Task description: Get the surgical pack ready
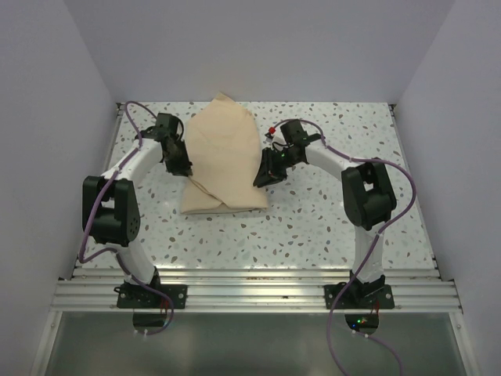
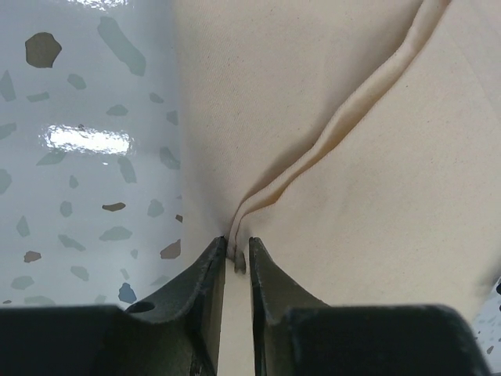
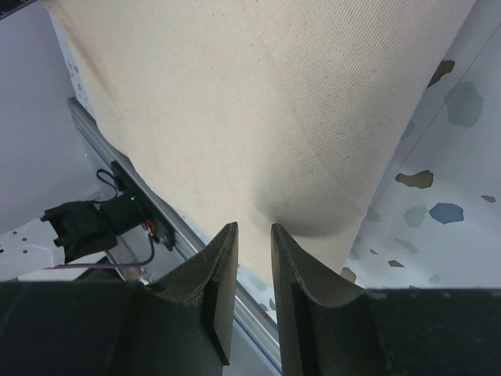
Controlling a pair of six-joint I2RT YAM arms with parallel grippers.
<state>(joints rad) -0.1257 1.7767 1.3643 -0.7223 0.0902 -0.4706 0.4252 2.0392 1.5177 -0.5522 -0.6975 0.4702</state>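
Tan cloth bundle meets left jaws and right jaws, both barely parted; grip cannot be told.

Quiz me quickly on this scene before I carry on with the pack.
1. True or false: the cloth bundle lies between the left gripper and the right gripper.
2. What can be seen lying loose on the table beside the bundle? A scissors; B a steel tray; C neither.
3. A raised fold in the cloth runs to which gripper's fingertips?
Key: 1 true; 2 C; 3 the left gripper's.
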